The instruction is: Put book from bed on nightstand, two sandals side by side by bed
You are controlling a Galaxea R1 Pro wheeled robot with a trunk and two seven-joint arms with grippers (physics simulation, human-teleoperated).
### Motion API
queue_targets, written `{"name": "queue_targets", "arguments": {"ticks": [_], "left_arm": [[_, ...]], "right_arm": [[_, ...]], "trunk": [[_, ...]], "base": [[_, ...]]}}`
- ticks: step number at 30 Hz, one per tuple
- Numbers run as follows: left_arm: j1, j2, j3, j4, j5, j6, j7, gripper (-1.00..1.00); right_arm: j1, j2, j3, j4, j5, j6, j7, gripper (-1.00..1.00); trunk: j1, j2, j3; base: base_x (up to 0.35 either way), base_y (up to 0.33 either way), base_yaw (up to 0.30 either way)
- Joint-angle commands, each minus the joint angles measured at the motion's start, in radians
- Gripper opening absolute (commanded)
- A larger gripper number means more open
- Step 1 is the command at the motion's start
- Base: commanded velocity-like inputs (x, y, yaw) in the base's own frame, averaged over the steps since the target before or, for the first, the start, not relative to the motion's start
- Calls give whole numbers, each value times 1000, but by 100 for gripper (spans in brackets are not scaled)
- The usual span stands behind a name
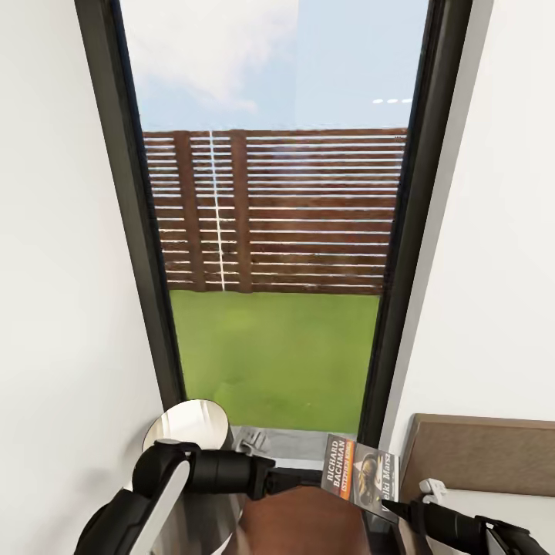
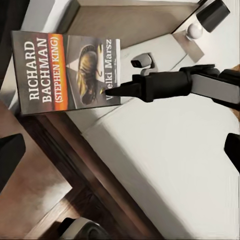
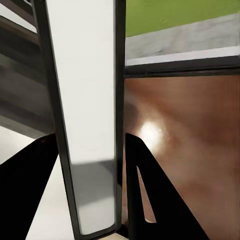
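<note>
One big bed lies beside my brown nightstand. I think I should lower the book flat over the nightstand's middle, away from its edges, before letting go. My right pincer is clamped on the book's edge, holding it up above the nightstand. My left pincer looks closed and empty.

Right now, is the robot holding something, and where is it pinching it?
Yes. The right gripper holds the book, pinched at the cover's edge by the title, over the reddish-brown nightstand.
</note>
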Motion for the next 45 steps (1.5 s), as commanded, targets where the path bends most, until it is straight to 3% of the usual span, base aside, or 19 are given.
{"name": "queue_targets", "arguments": {"ticks": [1, 8, 13, 19, 33, 45], "left_arm": [[0, 0, -1, -16, 1, 30, -3, 100], [1, -8, -1, -66, 19, 63, -38, 100], [-7, -6, 2, -85, 115, 63, -95, 100], [-35, -2, 6, -92, 228, 63, -120, 100], [-65, -2, 10, -93, 282, 63, -132, 100], [-67, 0, 9, -93, 320, 63, -133, 100]], "right_arm": [[0, 1, -9, 0, 4, 10, 4, -100], [0, 1, -8, 0, 4, 10, 3, -100], [0, 1, -8, 0, 4, 10, 2, -100], [0, 4, -8, 0, 4, 10, -17, -100], [0, 12, -8, -3, 1, 10, -51, -100], [-5, 10, -8, -59, -1, 20, 5, -100]], "trunk": [[0, -1, 0], [0, -1, 0], [0, -1, 0], [0, -1, 0], [0, -1, 0], [0, -1, 0]], "base": [[0, 0, 0], [0, 0, 0], [0, 0, 0], [0, 0, 0], [0, 0, 0], [0, 0, 0]]}}
